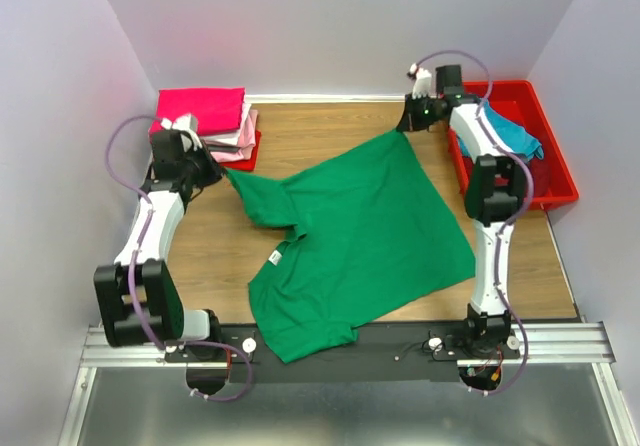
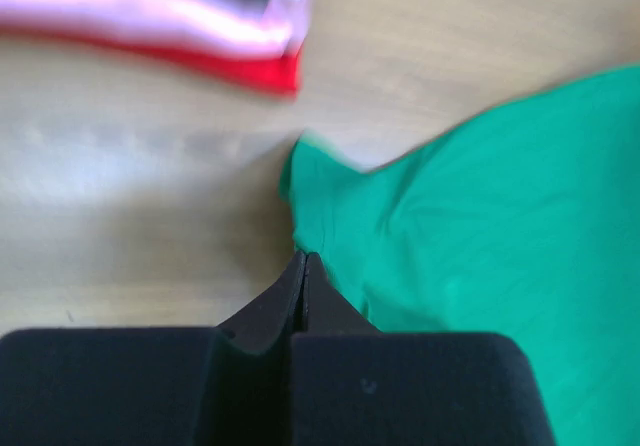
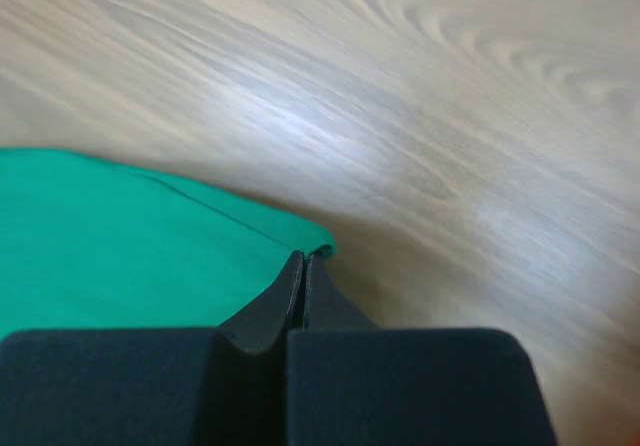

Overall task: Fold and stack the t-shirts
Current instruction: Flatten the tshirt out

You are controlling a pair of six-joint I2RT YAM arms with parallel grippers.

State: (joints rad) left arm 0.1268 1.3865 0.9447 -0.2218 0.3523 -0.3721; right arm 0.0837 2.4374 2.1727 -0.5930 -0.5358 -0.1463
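One green t-shirt [image 1: 360, 236] lies spread across the middle of the desk [image 1: 300, 131], partly flat and bunched towards its left sleeve, with a single white label [image 1: 274, 257] showing at the neck and its near edge hanging over the desk's front. There are two arms and two tools. The left tool [image 1: 214, 171] is closed tight on the shirt's left corner, and the right tool [image 1: 408, 126] is closed tight on the far right corner. In each wrist view the fingers [image 2: 285, 301] meet with no gap where the green cloth reaches their tips, though the pinched cloth itself is hidden between them. At the far left stands one stack of folded shirts: a hot pink t-shirt [image 1: 200, 106] on top, a light pink t-shirt [image 1: 243, 134] under it and a dark red t-shirt [image 1: 252, 156] at the bottom. Whether the pale band is one layer or more is hard to tell, and the left arm covers the stack's near corner. One teal t-shirt [image 1: 512, 134] lies crumpled in the single red bin [image 1: 555, 181] at the right, partly hidden by the right arm. The left wrist view is blurred.
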